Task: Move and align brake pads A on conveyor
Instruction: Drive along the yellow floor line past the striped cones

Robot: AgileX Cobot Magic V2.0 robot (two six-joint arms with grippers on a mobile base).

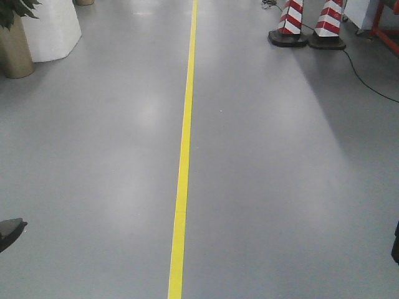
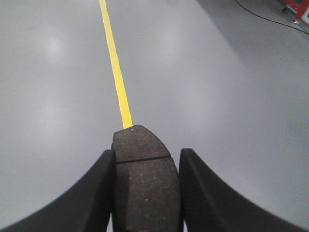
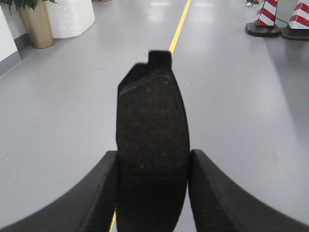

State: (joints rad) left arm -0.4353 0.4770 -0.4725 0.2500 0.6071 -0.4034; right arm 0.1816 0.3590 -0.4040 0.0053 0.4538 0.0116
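Observation:
My left gripper is shut on a dark grey brake pad with a thin groove across it, held out over the grey floor. My right gripper is shut on a second brake pad, whose notched metal tab points away from me. In the front view only a dark tip of the left gripper's brake pad shows at the left edge and a dark bit of the right arm at the right edge. The conveyor is out of view.
A yellow floor line runs straight ahead across the grey floor. Two red-and-white cones stand far right with a black cable trailing from them. A gold planter and a white block stand far left.

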